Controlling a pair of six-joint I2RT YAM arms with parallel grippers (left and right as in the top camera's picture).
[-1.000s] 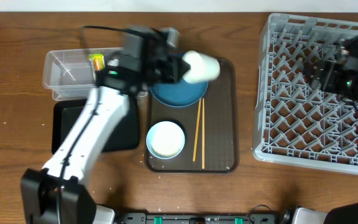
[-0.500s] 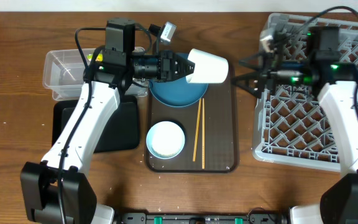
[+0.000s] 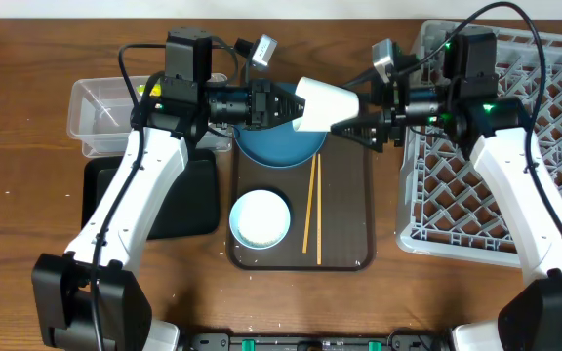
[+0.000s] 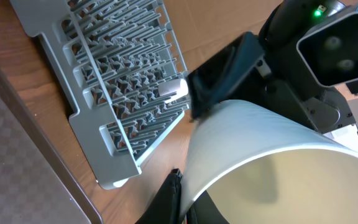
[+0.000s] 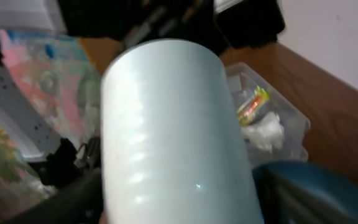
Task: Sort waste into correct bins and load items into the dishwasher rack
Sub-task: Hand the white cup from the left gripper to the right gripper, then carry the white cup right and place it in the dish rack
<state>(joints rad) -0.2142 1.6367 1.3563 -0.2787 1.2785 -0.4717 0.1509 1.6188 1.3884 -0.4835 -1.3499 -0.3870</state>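
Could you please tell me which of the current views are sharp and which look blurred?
Overhead: sharp throughout under even light, the white cup crisp-edged. Left wrist: the dishwasher rack is clear, while the cup's near rim is slightly soft. Right wrist: soft all over, with the cup filling much of the frame and showing faint sheen bands.

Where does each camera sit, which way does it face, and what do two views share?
Overhead: above the table, looking down; left end effector holds the cup, right end effector beside it.
Left wrist: faces the rack and right end effector; own finger at bottom.
Right wrist: faces the clear tub; own fingers too blurred to tell.
Shared: both wrist views show the cup.
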